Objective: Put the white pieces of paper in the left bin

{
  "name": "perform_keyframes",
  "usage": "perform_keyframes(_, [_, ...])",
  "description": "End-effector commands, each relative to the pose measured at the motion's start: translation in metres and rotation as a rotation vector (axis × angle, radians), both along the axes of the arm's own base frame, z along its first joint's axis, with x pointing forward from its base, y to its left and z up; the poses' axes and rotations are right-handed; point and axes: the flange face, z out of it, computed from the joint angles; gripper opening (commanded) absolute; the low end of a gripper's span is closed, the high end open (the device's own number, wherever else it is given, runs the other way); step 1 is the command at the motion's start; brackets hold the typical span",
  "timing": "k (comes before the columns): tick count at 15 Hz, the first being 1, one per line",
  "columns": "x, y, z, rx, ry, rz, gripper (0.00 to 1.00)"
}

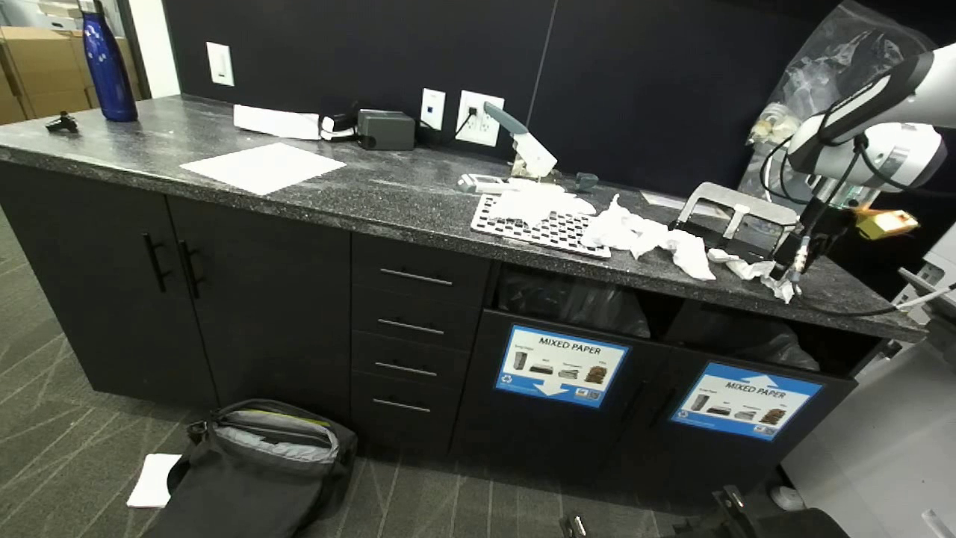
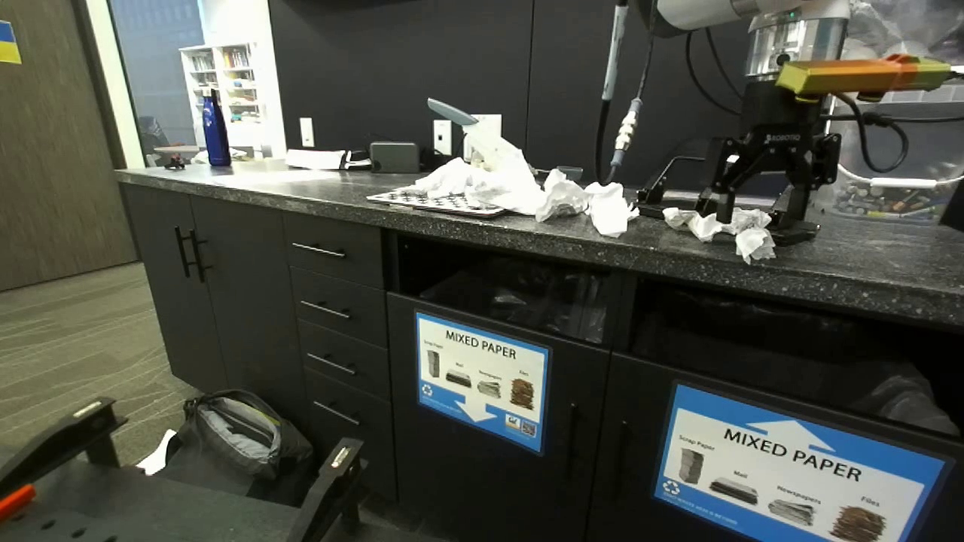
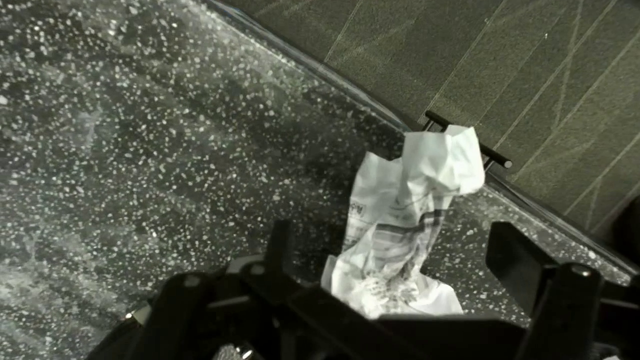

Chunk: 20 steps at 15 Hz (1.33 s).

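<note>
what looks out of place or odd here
White paper scraps lie strewn, crumpled, along the counter instead of in the left bin; one scrap, by the open gripper, seems to poke past the front edge. On the floor, a bag gapes open beside loose white paper, which looks untidy.

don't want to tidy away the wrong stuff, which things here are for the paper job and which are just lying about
For the job:
white scraps
left bin
pincer, open

Just lying about:
bottle
flat sheet
dotted sheet
bag on the floor
</note>
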Motion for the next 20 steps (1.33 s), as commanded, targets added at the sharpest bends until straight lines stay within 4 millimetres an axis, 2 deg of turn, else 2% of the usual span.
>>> perform_keyframes(1, [0.012,-0.017,0.000,0.006,-0.005,-0.013,1.00])
perform_keyframes(2, [0.013,-0.019,-0.002,0.006,-0.002,-0.009,1.00])
perform_keyframes(3, [0.014,-0.021,-0.004,0.000,0.005,-0.003,0.75])
perform_keyframes(4, [0.014,-0.023,-0.007,-0.002,0.011,0.003,0.73])
perform_keyframes(5, [0.015,-0.024,-0.008,0.001,0.019,0.006,0.66])
perform_keyframes(11, [0.015,-0.025,-0.019,0.033,0.063,0.005,0.20])
perform_keyframes(14, [0.014,-0.024,-0.023,0.043,0.095,-0.022,0.11])
perform_keyframes(15, [0.012,-0.023,-0.020,0.030,0.107,-0.088,0.06])
perform_keyframes(18, [-0.002,-0.018,-0.010,0.000,0.116,-0.217,0.06])
perform_keyframes(20, [-0.017,-0.015,-0.002,-0.038,0.118,-0.323,0.09])
